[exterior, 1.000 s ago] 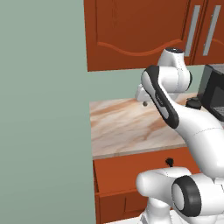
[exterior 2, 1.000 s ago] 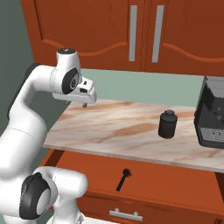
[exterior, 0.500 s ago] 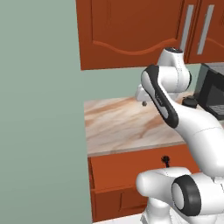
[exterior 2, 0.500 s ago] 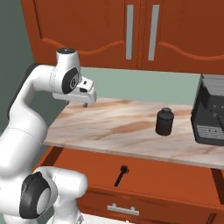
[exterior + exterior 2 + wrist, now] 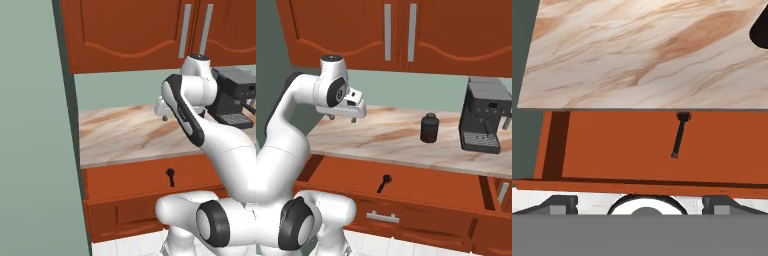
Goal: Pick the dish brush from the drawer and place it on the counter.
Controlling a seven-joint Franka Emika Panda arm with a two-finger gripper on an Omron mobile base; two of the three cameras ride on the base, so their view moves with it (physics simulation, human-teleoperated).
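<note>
Marble counter point(image 5: 401, 140) stretches beneath the gripper point(image 5: 342, 118), whose finger spread I cannot tell. Below, the dish brush point(image 5: 680, 134) lies in the open drawer point(image 5: 421, 186). A dark jar point(image 5: 429, 128) appears from the right. Both base views have shifted since before.

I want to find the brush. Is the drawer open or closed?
Open. The drawer is pulled out under the counter, and the dish brush lies inside.
</note>
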